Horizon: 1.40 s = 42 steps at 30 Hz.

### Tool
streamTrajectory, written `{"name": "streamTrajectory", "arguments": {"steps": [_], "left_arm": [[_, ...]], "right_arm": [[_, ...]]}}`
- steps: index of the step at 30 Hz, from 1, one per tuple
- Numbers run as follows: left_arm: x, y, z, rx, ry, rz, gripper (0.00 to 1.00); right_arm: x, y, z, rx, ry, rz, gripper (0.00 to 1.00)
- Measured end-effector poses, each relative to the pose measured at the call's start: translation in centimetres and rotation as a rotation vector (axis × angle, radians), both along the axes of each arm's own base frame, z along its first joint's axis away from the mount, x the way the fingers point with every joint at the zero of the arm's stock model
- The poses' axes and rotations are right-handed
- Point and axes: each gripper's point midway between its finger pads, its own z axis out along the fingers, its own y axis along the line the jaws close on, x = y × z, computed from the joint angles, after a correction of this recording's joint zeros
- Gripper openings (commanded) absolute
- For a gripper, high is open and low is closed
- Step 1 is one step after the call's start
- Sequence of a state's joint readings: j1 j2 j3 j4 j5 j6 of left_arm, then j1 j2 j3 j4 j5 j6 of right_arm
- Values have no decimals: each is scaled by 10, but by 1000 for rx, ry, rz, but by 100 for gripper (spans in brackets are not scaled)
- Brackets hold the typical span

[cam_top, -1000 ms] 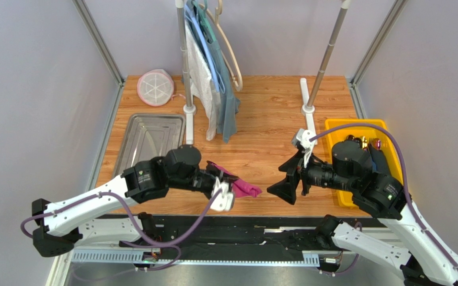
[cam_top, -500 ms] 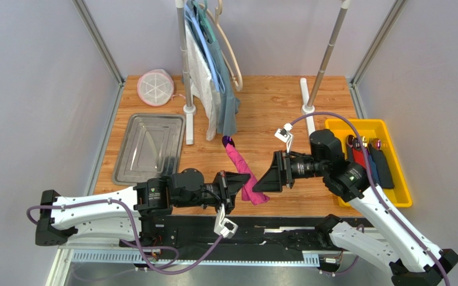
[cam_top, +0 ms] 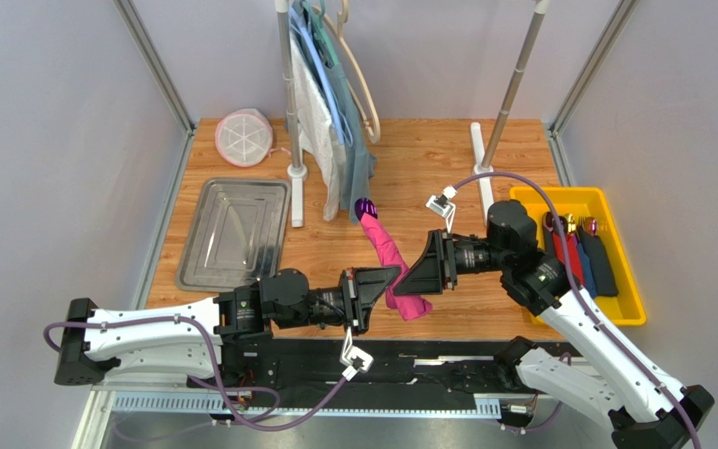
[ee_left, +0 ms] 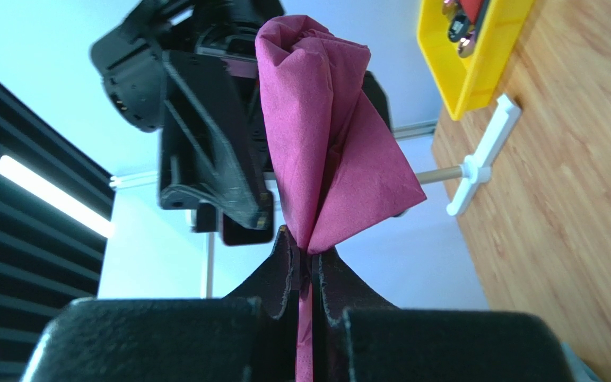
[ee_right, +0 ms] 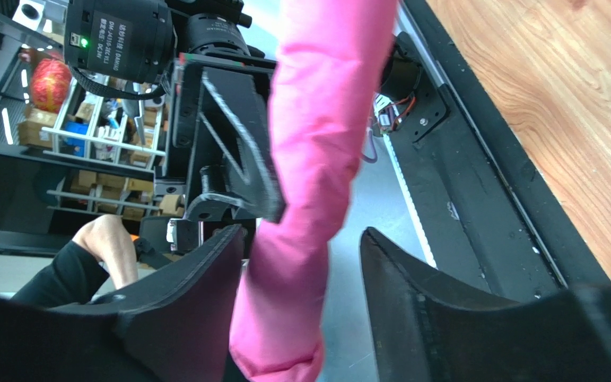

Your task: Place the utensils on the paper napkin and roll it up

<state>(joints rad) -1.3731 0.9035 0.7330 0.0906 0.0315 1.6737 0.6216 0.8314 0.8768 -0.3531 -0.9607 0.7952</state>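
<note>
Pinching the lower end of the paper napkin point(cam_top: 386, 253), the left gripper point(cam_top: 379, 288) had its jaws pressed fully together on the paper, with a thin strip of the sheet running down between them in the left wrist view. The napkin was rolled into a loose magenta tube and held off the table point(cam_top: 428, 159), slanting away from the arms. A glossy dark-purple utensil point(cam_top: 365, 207) tip poked out of its far end.

The right gripper point(cam_top: 425, 273) faced it from the other side. Its jaws stood partly apart and straddled the roll low down. One finger lay against the paper or just beside it, while a clear gap showed on the other side, so it had no grip.

Seen from above, the utensil tip sat just beside the hem of the clothes point(cam_top: 339, 140) hanging from the rack point(cam_top: 285, 94); whether they touched could not be told. The rack's second post point(cam_top: 513, 89) rose behind the right arm. A metal tray point(cam_top: 232, 234) lay to the left, well apart, with a round pink-and-white object point(cam_top: 244, 137) beyond it. On the right, a yellow bin point(cam_top: 533, 196) held a red bundle point(cam_top: 562, 248) and a dark blue bundle point(cam_top: 602, 260) side by side.
</note>
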Motion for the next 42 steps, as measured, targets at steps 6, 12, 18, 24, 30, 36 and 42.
{"name": "streamTrajectory", "arguments": {"steps": [6,12,18,24,30,36,42], "left_arm": [[0,-3,1,2,-28,-4,0],[0,-5,3,7,-76,-7,0],[2,-8,3,5,-93,4,11],[8,-8,10,-24,-103,42,56],[19,1,18,-60,-80,115,61],[31,14,15,-75,15,198,66],[38,24,-11,-23,149,262,70]], "right_arm": [[-6,0,0,20,24,32,11],[-9,-2,1,19,59,30,0],[-8,-5,1,9,39,20,0],[4,-11,1,0,-17,-23,0],[35,-31,-6,-52,-72,-161,0],[87,-78,-22,-193,-114,-349,0],[153,-163,-68,-400,-27,-514,0]]}}
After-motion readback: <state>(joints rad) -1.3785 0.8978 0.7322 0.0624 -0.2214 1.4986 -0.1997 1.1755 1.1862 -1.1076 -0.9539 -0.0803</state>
